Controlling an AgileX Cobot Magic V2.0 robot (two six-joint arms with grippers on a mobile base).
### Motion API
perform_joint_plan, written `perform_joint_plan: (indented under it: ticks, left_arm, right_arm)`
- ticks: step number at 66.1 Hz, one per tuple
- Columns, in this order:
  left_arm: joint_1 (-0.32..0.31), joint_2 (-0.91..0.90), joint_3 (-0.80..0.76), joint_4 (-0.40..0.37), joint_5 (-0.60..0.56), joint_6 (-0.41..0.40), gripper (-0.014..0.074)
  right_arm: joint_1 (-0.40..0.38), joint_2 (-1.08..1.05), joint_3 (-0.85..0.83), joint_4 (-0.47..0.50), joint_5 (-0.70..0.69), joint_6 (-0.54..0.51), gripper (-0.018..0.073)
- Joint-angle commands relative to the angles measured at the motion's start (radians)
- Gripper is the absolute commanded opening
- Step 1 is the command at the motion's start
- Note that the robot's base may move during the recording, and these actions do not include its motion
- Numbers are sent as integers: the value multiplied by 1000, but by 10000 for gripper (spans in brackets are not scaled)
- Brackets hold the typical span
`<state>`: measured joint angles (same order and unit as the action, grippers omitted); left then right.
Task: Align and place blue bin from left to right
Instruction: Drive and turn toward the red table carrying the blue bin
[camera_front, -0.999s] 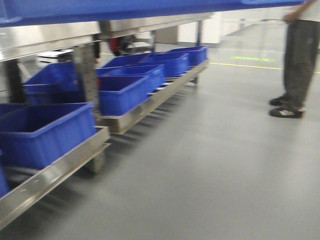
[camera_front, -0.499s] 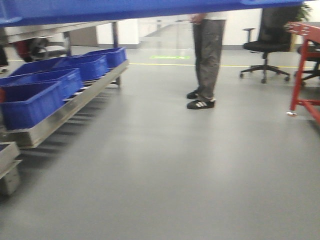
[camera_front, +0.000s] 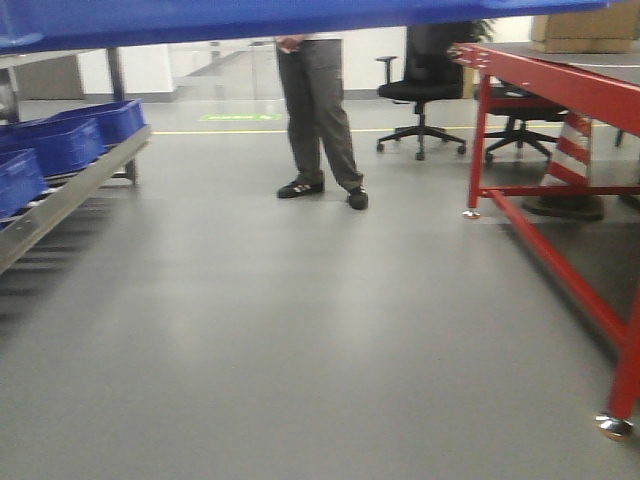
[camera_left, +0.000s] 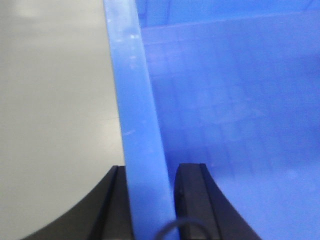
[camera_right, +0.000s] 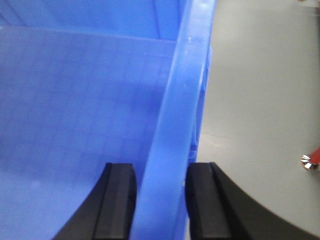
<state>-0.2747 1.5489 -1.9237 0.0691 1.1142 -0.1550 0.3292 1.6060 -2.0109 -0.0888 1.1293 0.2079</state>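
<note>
because the blue bin (camera_front: 300, 18) is carried aloft, its underside fills the top of the front view, above the floor (camera_front: 300, 330). the left claw (camera_left: 150, 200) pinches one side rim and the right claw (camera_right: 161, 200) the opposite, likely to share its weight evenly. ahead stand a person (camera_front: 318, 110), a red counter (camera_front: 560, 90) and a rack (camera_front: 70, 190) of other bins (camera_front: 70, 140).

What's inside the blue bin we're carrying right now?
Only bare blue floor and walls show inside the blue bin in both wrist views; the part between those views is not visible.
</note>
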Motion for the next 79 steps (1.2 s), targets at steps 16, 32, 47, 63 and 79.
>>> perform_joint_plan:
  ticks: [16,32,47,63,79]
  left_arm:
    - [-11,-25,-24,-39,-68,12,-111]
    - [-11,-25,-24,-39,-68,12,-111]
    - [-11,-25,-24,-39,-68,12,-111]
    - [-11,-25,-24,-39,-68,12,-111]
    - [-11,-25,-24,-39,-68,12,-111]
  right_arm:
    - [-8,-11,-13,-39,-91,27,-70]
    - [-8,-11,-13,-39,-91,27,-70]
    - [-8,-11,-13,-39,-91,27,-70]
    - [-8,-11,-13,-39,-91,27,-70]
    - [-8,-11,-13,-39,-91,27,-70]
